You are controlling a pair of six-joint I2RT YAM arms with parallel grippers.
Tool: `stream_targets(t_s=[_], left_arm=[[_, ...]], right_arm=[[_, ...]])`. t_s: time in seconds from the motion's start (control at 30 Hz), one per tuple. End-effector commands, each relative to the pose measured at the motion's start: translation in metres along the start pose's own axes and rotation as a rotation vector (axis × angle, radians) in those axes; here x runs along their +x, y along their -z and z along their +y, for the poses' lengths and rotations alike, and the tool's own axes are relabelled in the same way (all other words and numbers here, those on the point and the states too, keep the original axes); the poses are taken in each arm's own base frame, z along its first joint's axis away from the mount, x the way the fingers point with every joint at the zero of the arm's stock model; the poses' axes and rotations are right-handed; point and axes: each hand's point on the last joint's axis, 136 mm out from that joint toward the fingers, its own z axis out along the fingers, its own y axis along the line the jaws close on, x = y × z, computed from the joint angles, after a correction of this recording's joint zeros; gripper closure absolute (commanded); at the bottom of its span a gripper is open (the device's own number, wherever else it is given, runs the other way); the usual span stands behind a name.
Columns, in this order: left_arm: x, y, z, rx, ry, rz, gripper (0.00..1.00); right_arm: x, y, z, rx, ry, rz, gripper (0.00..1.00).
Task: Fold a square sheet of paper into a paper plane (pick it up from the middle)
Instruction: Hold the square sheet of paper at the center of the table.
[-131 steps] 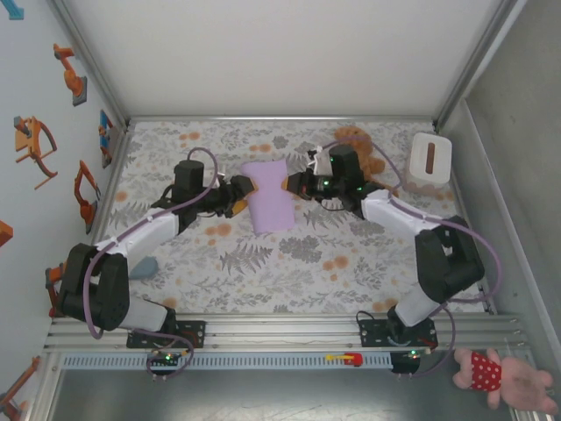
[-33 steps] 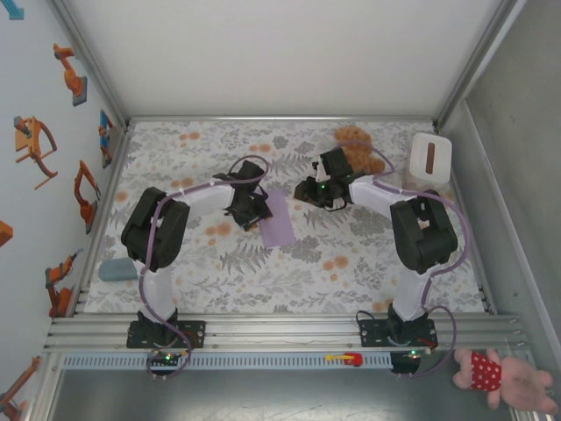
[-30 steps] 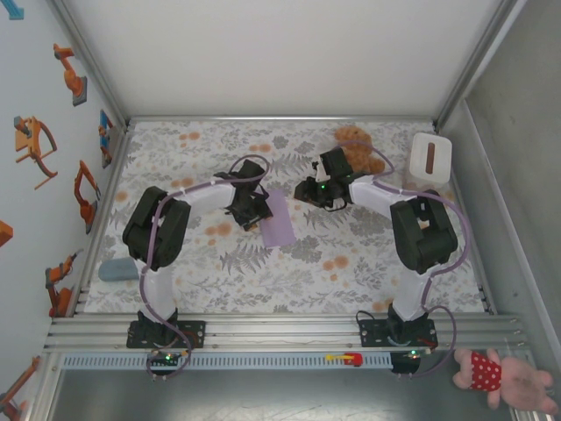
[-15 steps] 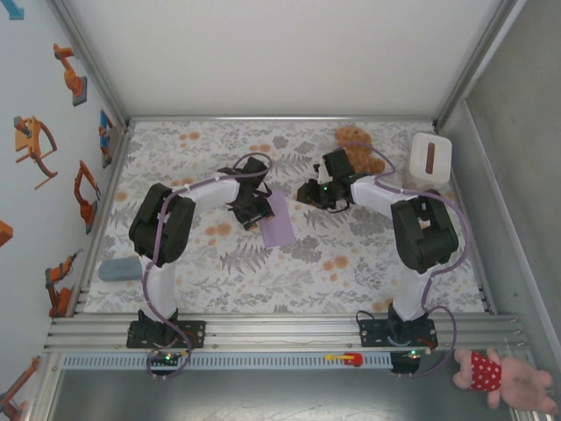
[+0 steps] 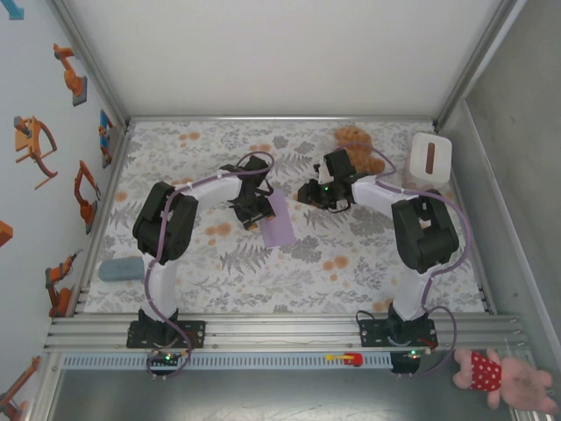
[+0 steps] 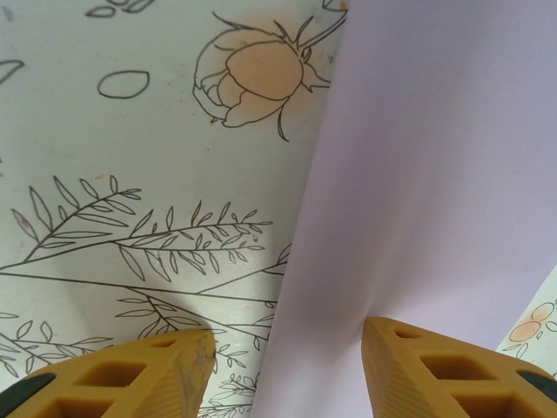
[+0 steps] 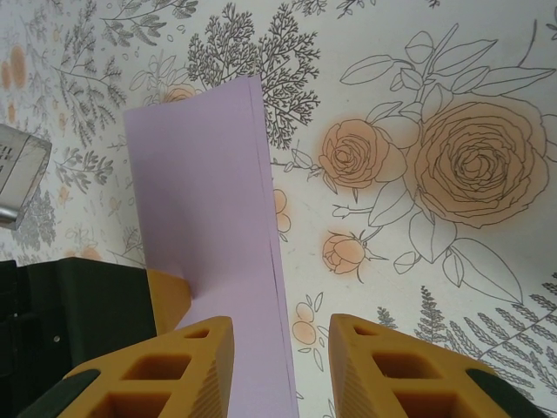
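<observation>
The folded sheet of paper (image 5: 280, 221), flat near the table's middle, should be creased firmly along the edge straddled by the spread left gripper (image 6: 287, 348), its opposite edge steadied by the spread, empty right gripper (image 7: 280, 335).

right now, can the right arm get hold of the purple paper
Probably yes: the right gripper hangs over the long edge of the paper, jaws apart, with nothing between them and it. The left gripper sits at the opposite edge, so the two could crowd each other.
</observation>
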Motion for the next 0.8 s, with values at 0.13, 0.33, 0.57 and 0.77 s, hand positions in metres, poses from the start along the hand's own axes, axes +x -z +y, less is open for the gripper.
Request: stream_targets(t_s=[0.13,0.33,0.57,0.77], left_arm=[[0.0522,-0.0979,0.0841,-0.29,0.006,0.214,0.5],[0.0523,-0.0992,0.083,-0.284,-0.001,0.218,0.52],[0.0503,-0.1019,0.0787,-0.277,0.004,0.22,0.49],[0.0505,-0.1043,0.0784,-0.278,0.009,0.225,0.48]], right_arm=[[0.0047,-0.0001,-0.0009,-0.015,0.014,0.018,0.66],[0.0056,-0.001,-0.0017,-0.014,0.012,0.021,0.66],[0.0064,-0.0027,-0.0007,-0.025,0.011,0.028,0.66],[0.0075,-0.0042,0.0,-0.036,0.008,0.036,0.66]])
